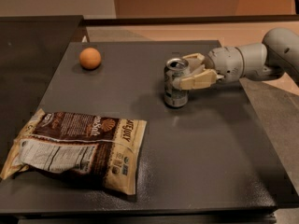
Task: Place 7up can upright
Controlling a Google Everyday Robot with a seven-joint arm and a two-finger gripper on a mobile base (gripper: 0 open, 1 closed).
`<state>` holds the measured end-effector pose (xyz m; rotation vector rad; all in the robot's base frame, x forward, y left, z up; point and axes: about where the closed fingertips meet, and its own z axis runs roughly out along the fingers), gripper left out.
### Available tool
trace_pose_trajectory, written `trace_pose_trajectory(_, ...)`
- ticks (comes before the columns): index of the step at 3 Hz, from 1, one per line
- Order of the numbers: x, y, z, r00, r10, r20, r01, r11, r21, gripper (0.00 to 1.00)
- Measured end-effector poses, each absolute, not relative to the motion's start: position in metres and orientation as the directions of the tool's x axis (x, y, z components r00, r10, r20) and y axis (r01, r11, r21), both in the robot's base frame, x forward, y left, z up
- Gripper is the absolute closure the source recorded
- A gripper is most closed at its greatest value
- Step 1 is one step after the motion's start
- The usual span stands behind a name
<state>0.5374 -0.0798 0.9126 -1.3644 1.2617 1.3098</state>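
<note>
The 7up can (175,91) is silver-grey with a shiny top and pull tab. It stands upright on the dark grey table (210,148), right of centre. My gripper (182,71) reaches in from the right and is opening at the can's upper half. One beige finger (196,80) lies across the can's near side and the other (194,57) sits behind its rim. The can's base rests on the table.
An orange ball (89,58) lies at the table's far left. A brown and white snack bag (79,146) lies flat at the front left. The white arm (252,59) stretches over the table's right edge. A second dark surface (32,41) adjoins on the left.
</note>
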Motion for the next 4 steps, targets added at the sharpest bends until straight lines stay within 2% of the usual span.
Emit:
trace_pose_trajectory(2,0.5387,-0.0743,0.9137,-0.052,-0.107,-0.993,-0.988,-0.142,0.067,0.12)
trace_pose_trajectory(3,0.5392,-0.0719,0.9142,-0.052,-0.107,-0.993,-0.987,-0.143,0.067,0.00)
trace_pose_trajectory(4,0.5393,-0.0718,0.9142,-0.052,-0.107,-0.993,-0.987,-0.143,0.067,0.00)
